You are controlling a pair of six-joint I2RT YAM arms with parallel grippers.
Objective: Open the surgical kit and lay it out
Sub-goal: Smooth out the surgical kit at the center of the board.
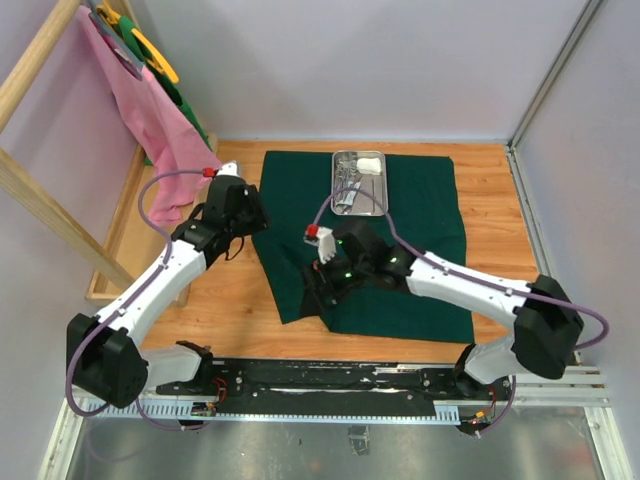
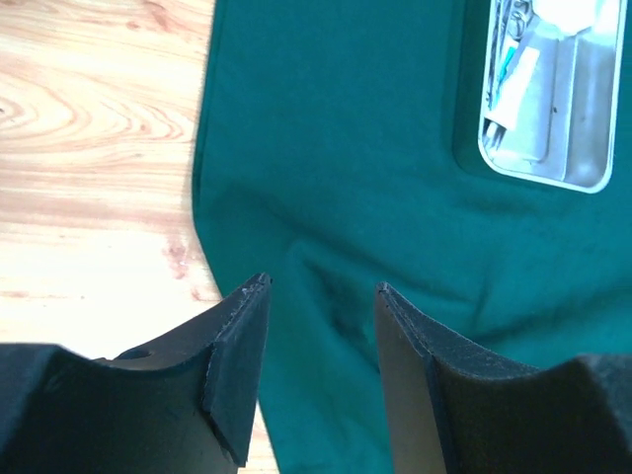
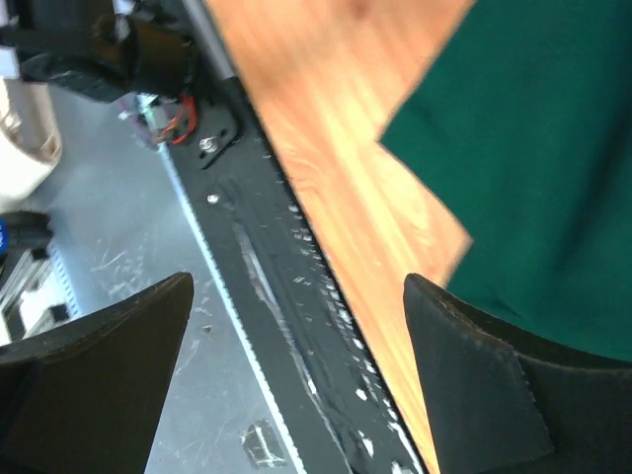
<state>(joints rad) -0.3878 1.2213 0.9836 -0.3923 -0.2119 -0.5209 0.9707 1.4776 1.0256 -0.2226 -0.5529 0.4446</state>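
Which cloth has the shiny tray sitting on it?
The dark green cloth spread flat on the wooden table; the rectangular shiny steel tray sits near its far edge. The pink cloth just hangs on the wooden rack.

The top external camera sits high behind the arm bases and looks down and forward, far enough to take in the whole table. The left wrist camera looks down past the left gripper, close over the green cloth, with the steel tray at its upper right; the top view shares both. The right wrist camera, blurred, faces past the right gripper towards the black rail at the near table edge, also seen from the top.
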